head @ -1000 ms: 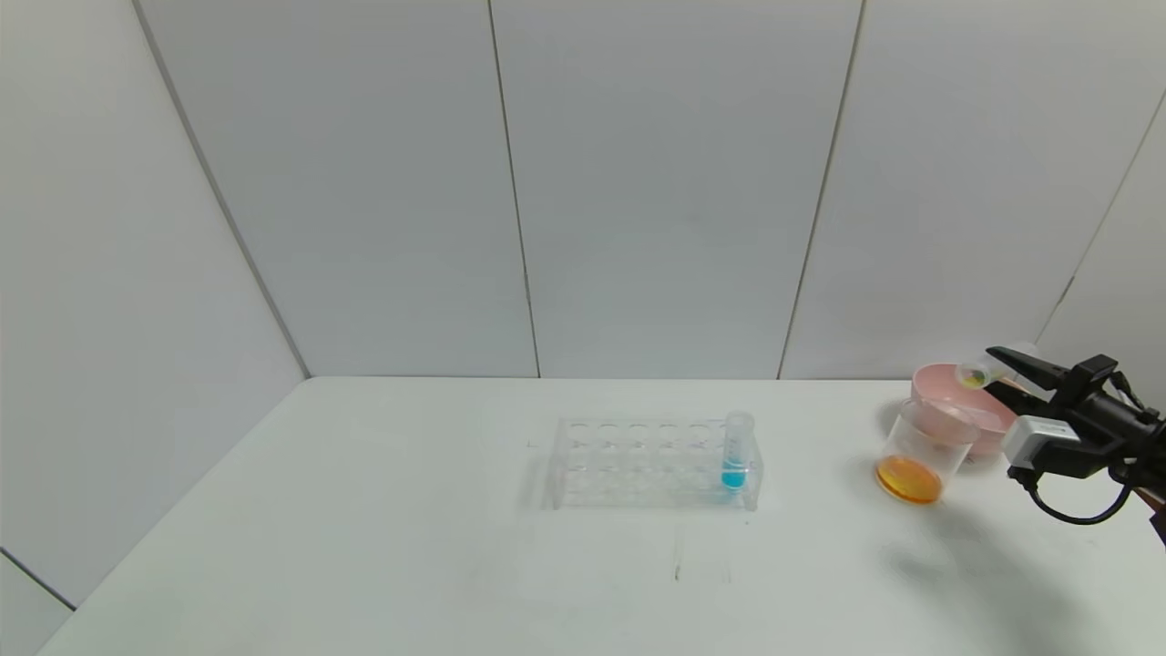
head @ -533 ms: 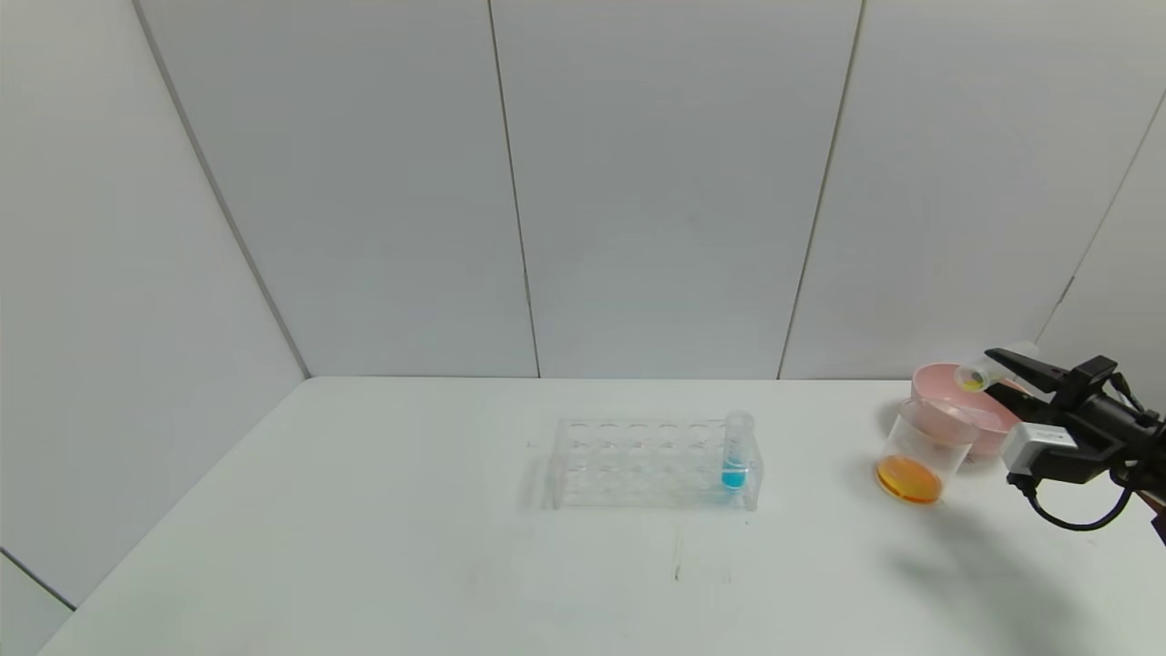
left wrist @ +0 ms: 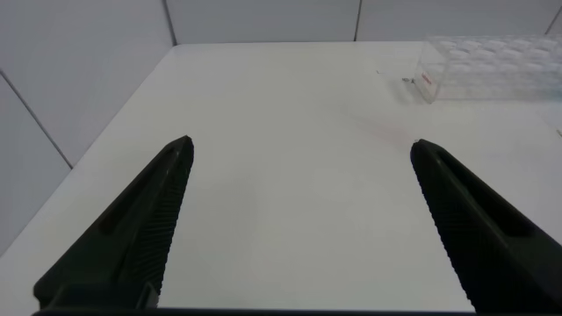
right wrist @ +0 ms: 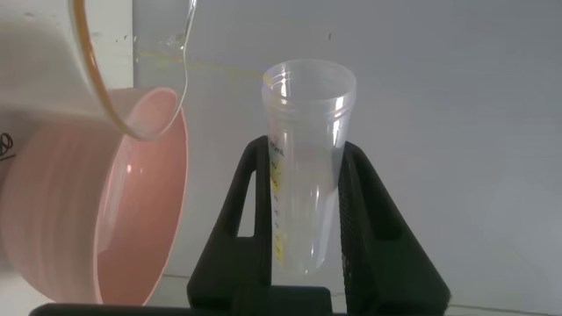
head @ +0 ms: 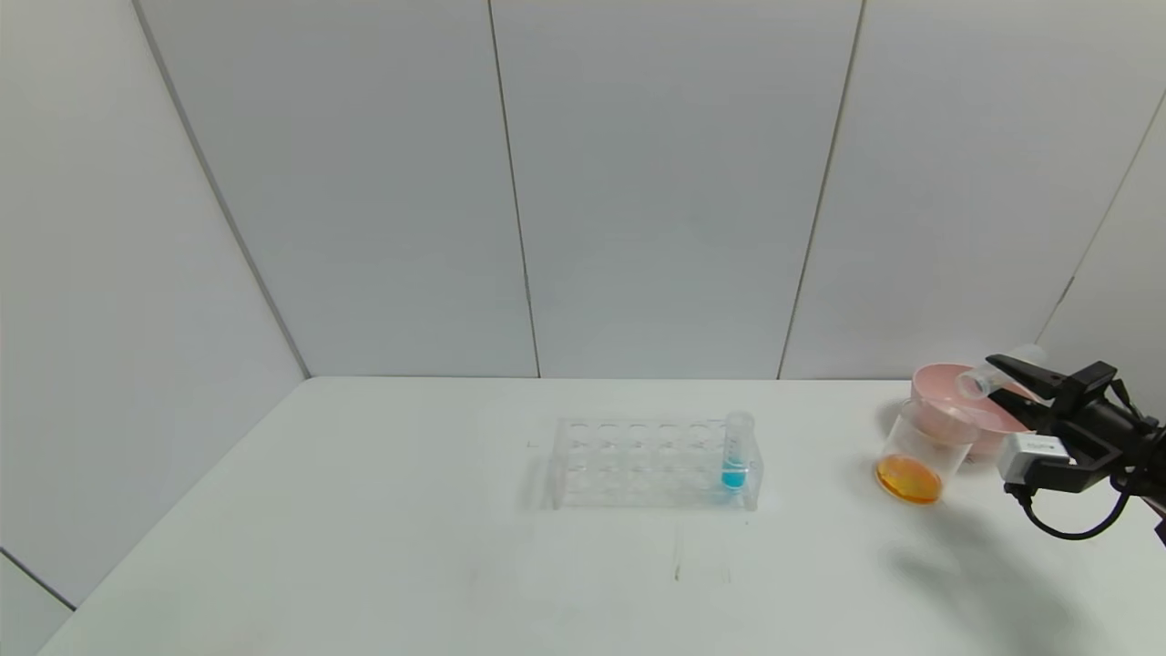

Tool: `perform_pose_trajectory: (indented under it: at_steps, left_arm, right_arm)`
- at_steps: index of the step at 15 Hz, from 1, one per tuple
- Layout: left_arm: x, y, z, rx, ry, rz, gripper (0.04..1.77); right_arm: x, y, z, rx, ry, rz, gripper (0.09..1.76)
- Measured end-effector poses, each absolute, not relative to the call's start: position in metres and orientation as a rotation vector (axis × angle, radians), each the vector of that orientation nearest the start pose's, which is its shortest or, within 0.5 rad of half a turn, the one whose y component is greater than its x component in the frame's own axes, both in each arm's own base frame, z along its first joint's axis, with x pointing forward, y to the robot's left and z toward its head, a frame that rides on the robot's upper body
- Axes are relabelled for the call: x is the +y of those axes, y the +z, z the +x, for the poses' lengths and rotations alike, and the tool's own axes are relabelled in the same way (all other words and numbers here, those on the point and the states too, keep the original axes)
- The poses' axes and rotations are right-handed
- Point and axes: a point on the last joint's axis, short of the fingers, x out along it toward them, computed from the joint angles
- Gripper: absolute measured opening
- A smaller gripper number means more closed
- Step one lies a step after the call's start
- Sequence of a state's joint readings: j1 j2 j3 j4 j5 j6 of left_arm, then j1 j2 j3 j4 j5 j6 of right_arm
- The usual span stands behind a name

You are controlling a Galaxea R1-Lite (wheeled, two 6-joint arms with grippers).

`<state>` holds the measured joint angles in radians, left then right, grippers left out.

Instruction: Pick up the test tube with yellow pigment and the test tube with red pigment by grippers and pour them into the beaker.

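Observation:
My right gripper (head: 1009,375) is shut on a clear test tube (head: 995,374), which lies nearly level, its mouth over the far rim of the beaker (head: 922,450). In the right wrist view the tube (right wrist: 309,132) sits between my fingers (right wrist: 248,202) and looks empty, with only yellow traces along one side. The beaker holds orange liquid at its bottom; its edge also shows in the right wrist view (right wrist: 53,79). The test tube with red pigment is out of view. My left gripper (left wrist: 300,149) is open and empty over bare table, outside the head view.
A pink bowl (head: 938,381) stands just behind the beaker and also shows in the right wrist view (right wrist: 132,228). A clear tube rack (head: 638,463) at mid-table holds one tube with blue liquid (head: 735,453); its end shows in the left wrist view (left wrist: 492,66).
My right gripper has stayed nearly in place with the tube. The yellow liquid seen at the tube's mouth earlier no longer shows there.

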<state>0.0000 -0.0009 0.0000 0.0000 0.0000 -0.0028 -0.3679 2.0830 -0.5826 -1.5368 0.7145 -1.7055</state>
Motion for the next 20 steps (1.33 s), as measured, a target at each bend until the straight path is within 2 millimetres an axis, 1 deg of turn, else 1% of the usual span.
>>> perform_pose_trajectory:
  at_steps: [8,10,12,14,16,18,20]
  left_arm:
    - [0.0,0.075,-0.023,-0.001,0.0,-0.003,1.76]
    - [0.0,0.075,-0.023,-0.001,0.0,-0.003,1.76]
    - [0.0,0.075,-0.023,-0.001,0.0,-0.003,1.76]
    - [0.0,0.075,-0.023,-0.001,0.0,-0.003,1.76]
    - [0.0,0.075,-0.023,-0.001,0.0,-0.003,1.76]
    - [0.0,0.075,-0.023,-0.001,0.0,-0.003,1.76]
    - [0.0,0.075,-0.023,-0.001,0.0,-0.003,1.76]
  right_arm:
    - [-0.105,0.098,0.313,-0.307,0.215,-1.722,0.51]
    - [-0.104,0.099,0.314,-0.282,0.205,-1.661,0.51]
    - [-0.103,0.102,0.318,-0.259,0.203,-1.47,0.51]
    - [-0.103,0.11,0.324,-0.238,0.182,-1.229,0.51]
    - [-0.106,0.118,0.33,-0.22,0.153,-0.959,0.51]
    - [-0.112,0.121,0.332,-0.195,0.115,-0.732,0.51]
    - [-0.119,0.117,0.331,-0.164,0.086,-0.597,0.51]
